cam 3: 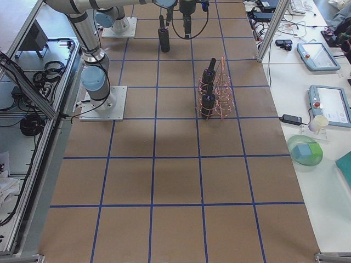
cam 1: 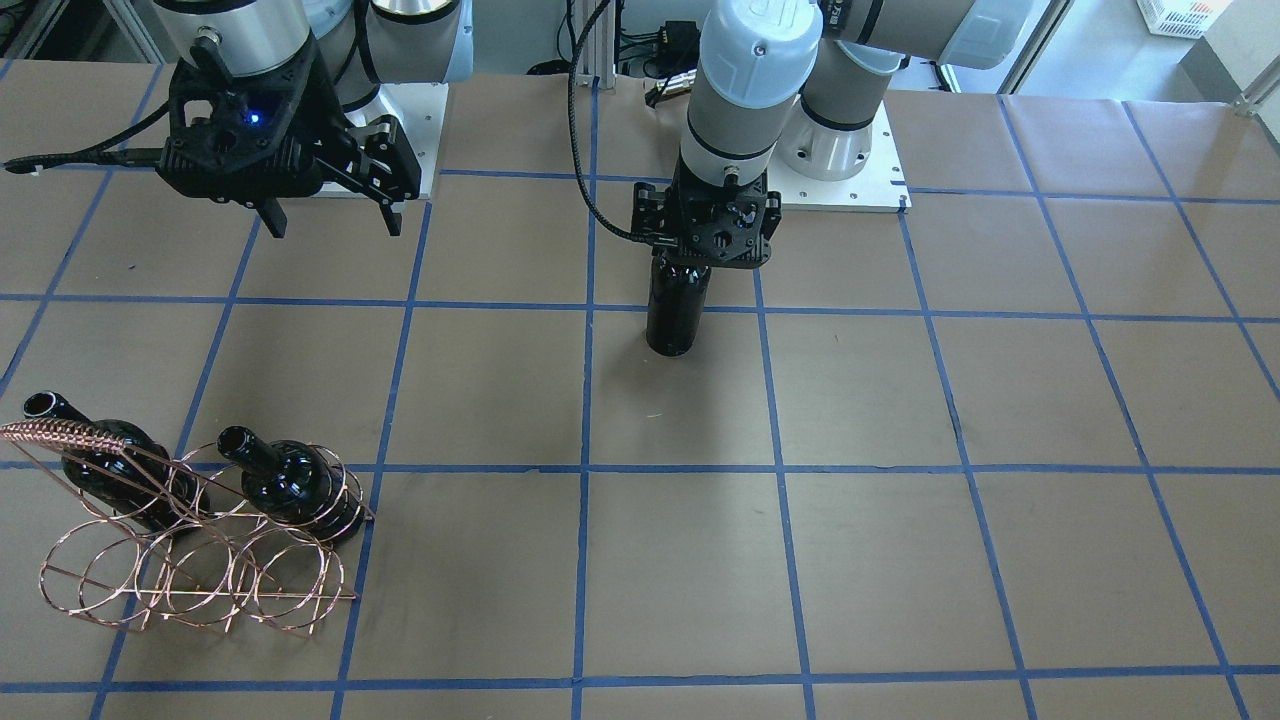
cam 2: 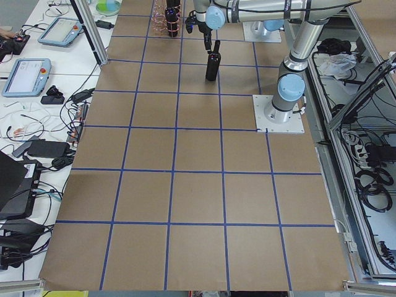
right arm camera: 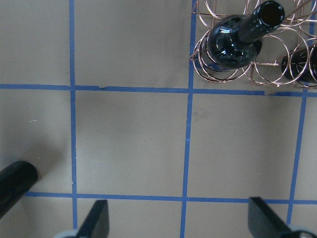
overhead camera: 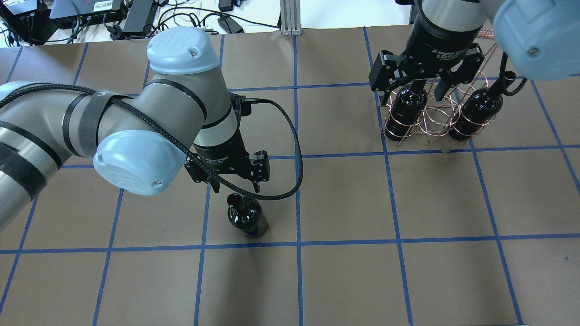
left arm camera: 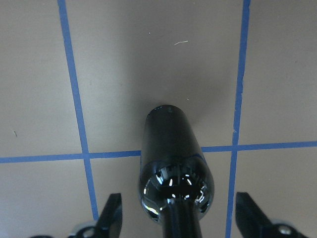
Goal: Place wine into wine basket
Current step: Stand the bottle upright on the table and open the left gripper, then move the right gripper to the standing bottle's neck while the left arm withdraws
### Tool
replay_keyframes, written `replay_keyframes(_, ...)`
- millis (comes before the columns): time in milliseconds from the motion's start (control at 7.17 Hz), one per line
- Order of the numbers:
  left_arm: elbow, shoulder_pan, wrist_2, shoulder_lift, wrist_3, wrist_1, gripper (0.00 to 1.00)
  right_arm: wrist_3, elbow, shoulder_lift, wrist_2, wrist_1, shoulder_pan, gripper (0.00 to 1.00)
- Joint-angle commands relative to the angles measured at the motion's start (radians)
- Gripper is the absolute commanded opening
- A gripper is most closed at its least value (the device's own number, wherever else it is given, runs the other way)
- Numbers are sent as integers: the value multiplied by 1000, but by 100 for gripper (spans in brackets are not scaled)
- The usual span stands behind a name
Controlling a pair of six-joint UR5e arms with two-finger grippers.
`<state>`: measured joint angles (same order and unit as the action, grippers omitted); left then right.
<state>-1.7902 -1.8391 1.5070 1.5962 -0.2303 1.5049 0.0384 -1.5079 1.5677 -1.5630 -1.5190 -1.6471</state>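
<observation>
One dark glass wine bottle (cam 1: 672,315) stands upright on the brown table, apart from the basket. My left gripper (overhead camera: 235,190) hangs straight over the bottle (overhead camera: 247,219). In the left wrist view its fingers (left arm camera: 111,218) are spread wide on either side of the neck without touching it, so it is open. The copper wire wine basket (cam 1: 200,570) holds two more dark bottles (cam 1: 110,465) (cam 1: 290,485), necks pointing up and out. My right gripper (cam 1: 334,225) is open and empty, raised high near the basket (overhead camera: 435,122).
Blue tape lines divide the brown paper table (cam 1: 900,520) into squares. The arms' white base plates (cam 1: 870,170) sit at the robot side. A black cable (overhead camera: 290,149) loops off the left wrist. Tablets and cables lie on the side benches (cam 2: 37,68).
</observation>
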Motion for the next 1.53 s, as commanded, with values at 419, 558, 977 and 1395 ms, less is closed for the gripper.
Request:
replay_keyframes(419, 274, 203, 4, 5, 68, 109, 100, 24, 3, -3, 53, -4, -11, 100)
replay_keyframes(558, 303, 252, 19, 8, 72, 109, 100, 53, 14, -9, 82, -6, -23, 100)
replay_keyframes(977, 334, 346, 71, 13, 198, 107, 100, 353, 89, -111, 64, -38, -259, 100)
replay_keyframes(1395, 312, 337, 68, 17, 197, 121, 100, 653, 113, -214, 18, -156, -478, 100)
